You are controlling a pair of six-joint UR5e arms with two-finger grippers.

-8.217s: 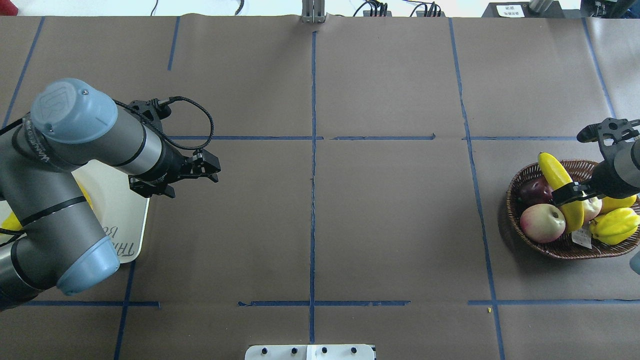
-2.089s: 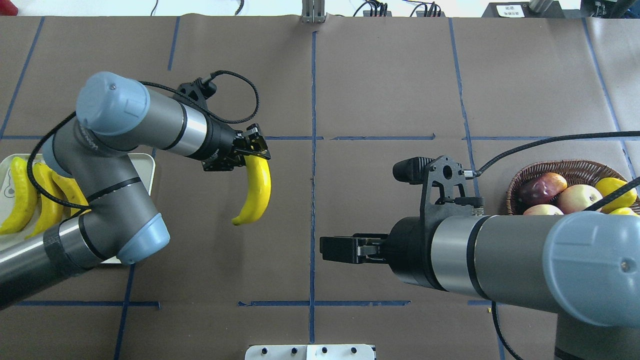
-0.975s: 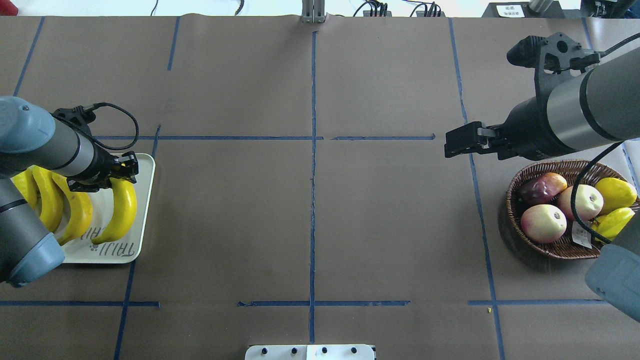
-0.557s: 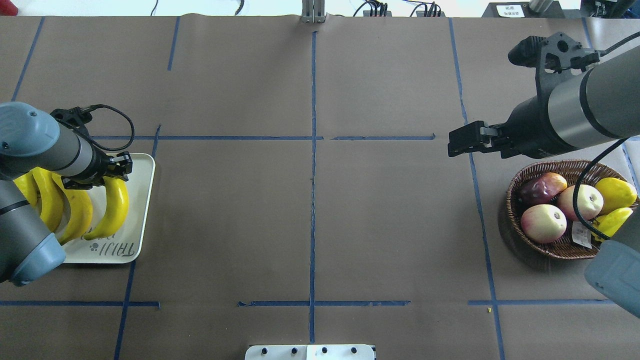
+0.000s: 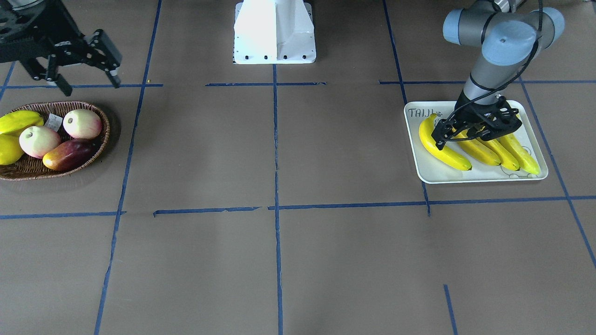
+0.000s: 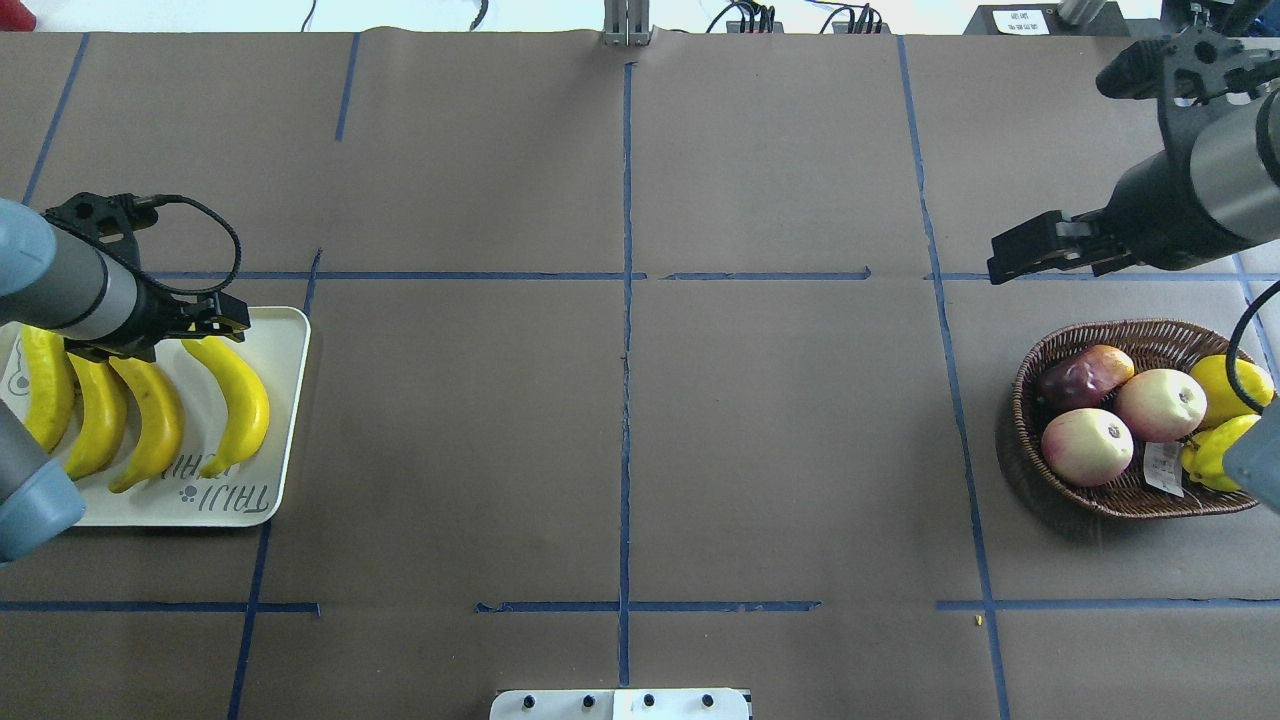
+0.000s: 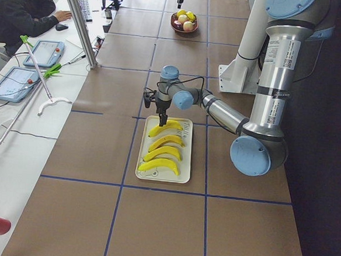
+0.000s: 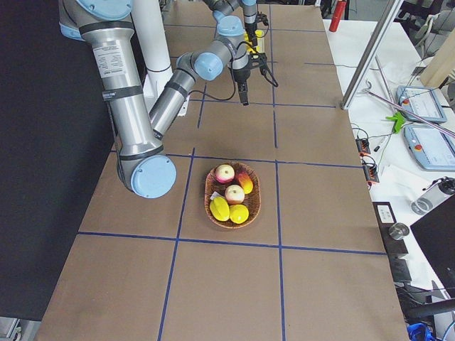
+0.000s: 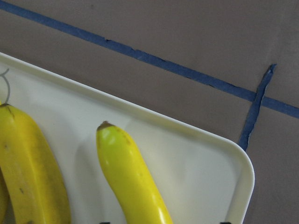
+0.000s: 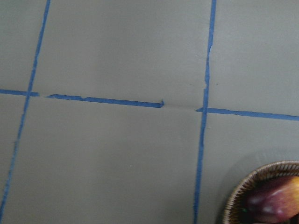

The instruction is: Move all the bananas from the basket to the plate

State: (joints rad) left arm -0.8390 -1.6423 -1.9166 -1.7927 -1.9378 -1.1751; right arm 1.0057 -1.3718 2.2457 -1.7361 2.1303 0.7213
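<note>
Several yellow bananas lie side by side on the white plate at the table's left end. My left gripper hovers open just above the stem end of the outermost banana, holding nothing. The left wrist view looks down on that banana resting on the plate. Over bare table just beyond the wicker basket, my right gripper hangs open and empty. No banana shows in the basket.
The basket holds two pink apples, a dark red mango and yellow fruits. The robot's white base plate sits at the near edge. A person sits at a side desk with tablets.
My left gripper set the last banana down on the plate beside the others and opened off it. The right arm drew back toward the right edge.
</note>
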